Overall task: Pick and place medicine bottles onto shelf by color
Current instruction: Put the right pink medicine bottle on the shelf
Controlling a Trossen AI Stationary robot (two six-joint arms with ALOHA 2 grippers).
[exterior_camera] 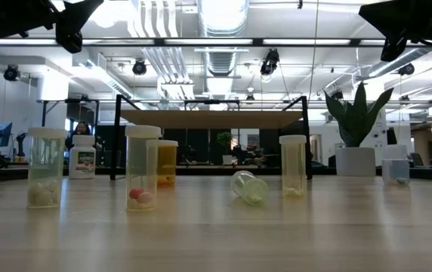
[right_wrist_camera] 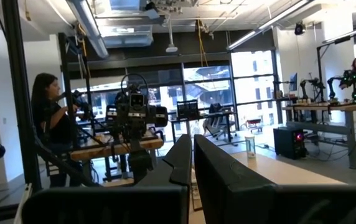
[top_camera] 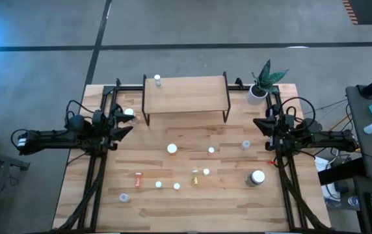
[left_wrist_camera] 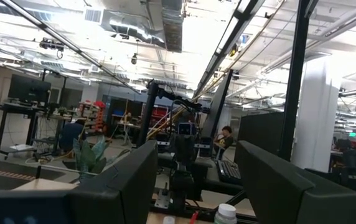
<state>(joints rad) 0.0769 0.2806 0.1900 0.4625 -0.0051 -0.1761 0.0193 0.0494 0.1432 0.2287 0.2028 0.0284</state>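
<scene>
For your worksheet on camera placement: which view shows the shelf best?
The high view: the shelf's whole top board shows, one bottle on it. The low view gives it edge-on, behind the bottles. The left wrist view may catch a corner.

The plank table carries scattered medicine bottles, a potted plant, and the shelf, itself bearing one bottle

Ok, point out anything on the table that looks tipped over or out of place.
One clear bottle lies on its side near the middle of the table, while those around it stand upright. An orange bottle at the front left also looks toppled. Nothing looks spilled.
</scene>
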